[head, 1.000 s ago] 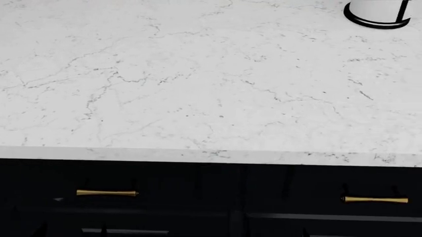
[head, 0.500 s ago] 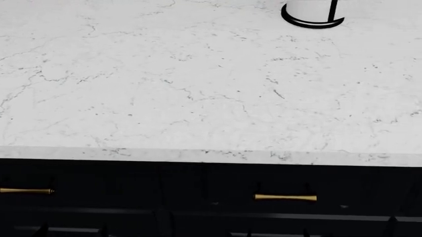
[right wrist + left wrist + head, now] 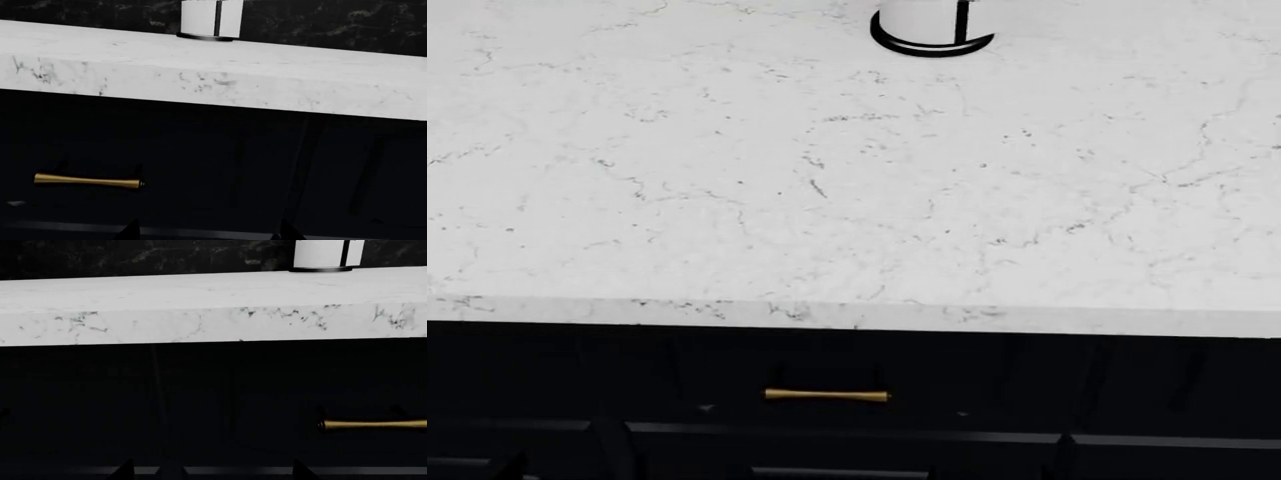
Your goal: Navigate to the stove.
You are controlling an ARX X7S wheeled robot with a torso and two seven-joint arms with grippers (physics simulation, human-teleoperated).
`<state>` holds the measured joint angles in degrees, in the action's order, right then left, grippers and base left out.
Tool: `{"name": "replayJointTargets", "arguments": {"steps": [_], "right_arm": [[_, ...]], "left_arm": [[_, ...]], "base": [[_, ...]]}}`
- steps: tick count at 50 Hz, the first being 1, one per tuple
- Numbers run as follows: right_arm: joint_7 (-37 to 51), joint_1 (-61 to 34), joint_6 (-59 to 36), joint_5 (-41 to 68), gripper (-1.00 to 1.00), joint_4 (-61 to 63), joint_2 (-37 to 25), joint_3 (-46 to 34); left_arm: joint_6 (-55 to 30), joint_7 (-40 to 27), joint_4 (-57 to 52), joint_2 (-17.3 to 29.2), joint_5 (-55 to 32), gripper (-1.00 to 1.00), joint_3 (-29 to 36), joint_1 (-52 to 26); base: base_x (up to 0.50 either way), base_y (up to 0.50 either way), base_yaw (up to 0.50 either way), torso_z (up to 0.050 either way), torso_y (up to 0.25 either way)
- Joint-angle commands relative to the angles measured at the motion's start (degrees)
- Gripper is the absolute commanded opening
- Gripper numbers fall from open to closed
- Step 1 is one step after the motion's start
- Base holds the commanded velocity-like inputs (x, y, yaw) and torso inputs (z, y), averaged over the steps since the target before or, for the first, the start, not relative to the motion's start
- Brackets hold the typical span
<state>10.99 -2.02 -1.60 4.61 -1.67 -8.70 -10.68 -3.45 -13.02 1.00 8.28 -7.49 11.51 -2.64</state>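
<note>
A: Left wrist, right wrist?
B: Marble countertop [image 3: 200,305], navy cabinet front [image 3: 220,165], brass handle [image 3: 87,180]; jaws unreadable

A: Head view?
B: White black-based container [image 3: 932,28] at far edge, slid leftward since earlier; stove nowhere in sight

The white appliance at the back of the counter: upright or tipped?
Upright: the white appliance sits flat on its black base on the marble countertop in all three views.

White marble tabletop [image 3: 267,80] spans ahead of the claw. White black-based appliance [image 3: 212,20] stands on it. Brass handle [image 3: 88,181] on dark cabinet front [image 3: 267,170] beneath.
</note>
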Motion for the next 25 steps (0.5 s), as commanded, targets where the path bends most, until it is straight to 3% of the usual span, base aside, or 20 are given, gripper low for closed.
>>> {"name": "replayJointTargets", "arguments": {"steps": [1, 25], "right_arm": [[-1.31, 0.32, -0.08, 0.82, 1.00, 0.64, 0.83, 1.40], [-0.55, -0.07, -0.03, 1.91, 1.00, 0.18, 0.07, 0.50]], "left_arm": [[0.87, 1.58, -0.24, -0.61, 0.47, 1.00, -0.74, 0.31], [1.26, 0.58, 0.60, 0.01, -0.36, 1.00, 0.24, -0.28]], "base": [[0.00, -0.50, 0.00, 0.000, 0.000], [0.00, -0.50, 0.00, 0.000, 0.000]]}}
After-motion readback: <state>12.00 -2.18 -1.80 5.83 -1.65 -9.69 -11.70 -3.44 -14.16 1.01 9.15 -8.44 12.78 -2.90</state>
